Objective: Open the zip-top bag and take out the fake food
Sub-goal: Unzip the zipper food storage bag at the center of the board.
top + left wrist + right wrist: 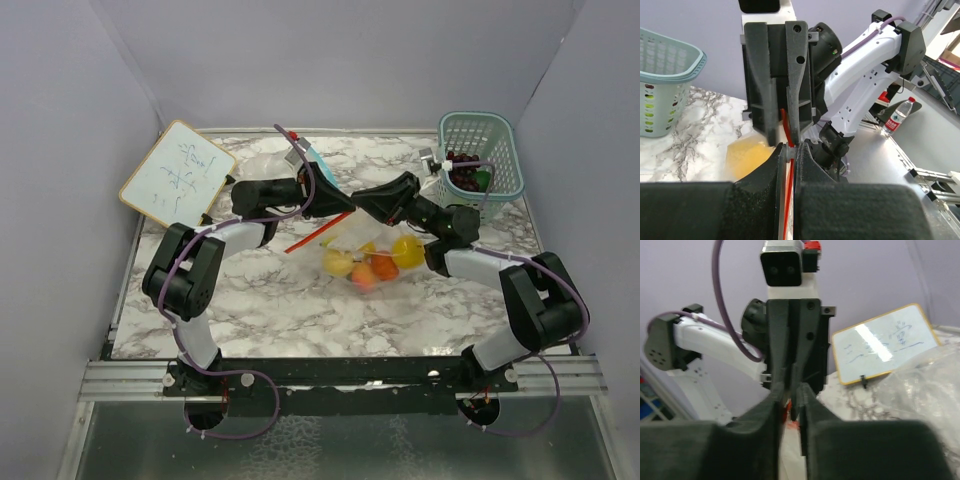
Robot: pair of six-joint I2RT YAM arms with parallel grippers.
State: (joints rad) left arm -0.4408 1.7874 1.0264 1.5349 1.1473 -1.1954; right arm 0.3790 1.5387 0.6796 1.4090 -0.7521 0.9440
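At the bottom of the top view, the two arm bases sit on a metal rail (130,378) at the edge of the white marble-patterned table (260,305).

Just beyond, in the middle of the frame, lies the clear zip-top bag (342,234). The fake food is inside it: a yellow lemon (406,250), a red-orange tomato (383,267), a peach-coloured piece (364,278) and another yellow piece (337,262), bunched together.

The red zip strip (310,238) slants up from the bag's left side to where the two grippers meet tip to tip above it. The left gripper (789,150) is clenched on that red strip. The right gripper (790,390) has its jaws narrow around the same strip, and I cannot tell whether it is pinching it.

Farther back, at the upper left, a whiteboard (178,172) leans tilted. It carries handwritten marks too faint to read.

At the upper right stands a teal basket (503,140) holding dark purple grapes (465,180) and a green ball (484,179).

Plain grey-purple walls close in the table. The left wrist view also shows a water bottle (897,116) off the table, its red label illegible.
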